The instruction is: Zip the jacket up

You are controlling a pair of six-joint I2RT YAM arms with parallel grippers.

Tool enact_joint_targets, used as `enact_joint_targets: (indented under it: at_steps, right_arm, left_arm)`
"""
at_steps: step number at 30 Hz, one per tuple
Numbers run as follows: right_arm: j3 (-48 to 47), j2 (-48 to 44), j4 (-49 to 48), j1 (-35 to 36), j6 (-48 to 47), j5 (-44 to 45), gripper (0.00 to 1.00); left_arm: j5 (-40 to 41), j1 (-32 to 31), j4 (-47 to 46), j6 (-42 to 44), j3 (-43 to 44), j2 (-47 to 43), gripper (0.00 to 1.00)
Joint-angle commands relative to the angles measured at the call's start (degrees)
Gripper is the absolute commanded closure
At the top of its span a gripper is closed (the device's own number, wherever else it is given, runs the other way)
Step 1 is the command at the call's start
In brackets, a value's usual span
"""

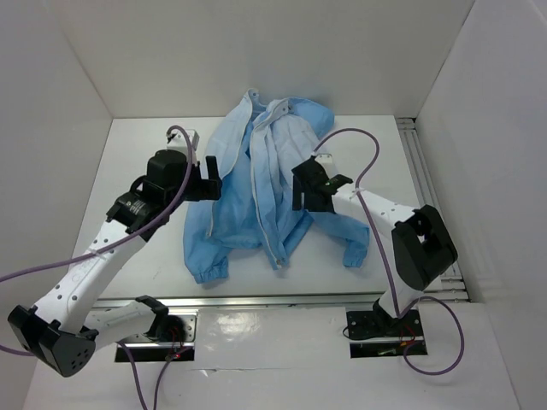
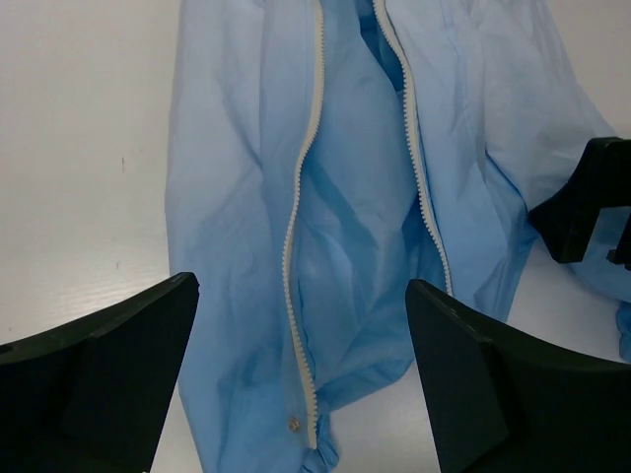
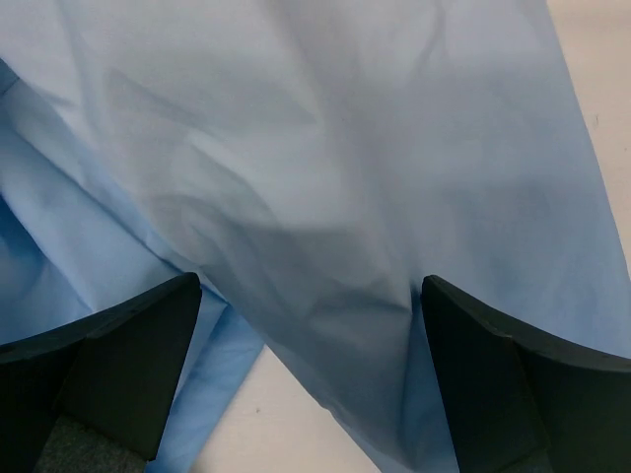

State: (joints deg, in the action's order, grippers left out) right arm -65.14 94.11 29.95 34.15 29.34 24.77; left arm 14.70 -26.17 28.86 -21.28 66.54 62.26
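Note:
The light-blue jacket (image 1: 256, 184) lies flat on the white table, collar at the far end, hem toward me. Its white zipper strip (image 1: 272, 218) runs down the front. In the left wrist view the jacket (image 2: 227, 197) is unzipped, and the two zipper halves (image 2: 296, 246) lie parted with the lining showing between them. My left gripper (image 1: 212, 175) hovers open over the jacket's left side, and it is also open and empty in its own view (image 2: 301, 394). My right gripper (image 1: 301, 184) is open close over the right-side fabric (image 3: 325, 177), empty (image 3: 311, 384).
White walls enclose the table on three sides. Metal rails run along the right edge (image 1: 425, 166) and the near edge (image 1: 256, 303). Gathered cuffs lie at the near left (image 1: 209, 272) and near right (image 1: 355, 254). Purple cables loop over both arms.

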Motion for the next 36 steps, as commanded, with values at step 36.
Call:
enact_joint_targets:
  at_steps: [36]
  right_arm:
    - [-18.7, 10.2, -22.7, 23.2, 1.2, -30.0, 0.23]
  left_arm:
    - [-15.7, 22.1, 11.9, -15.0, -12.7, -5.1, 0.06]
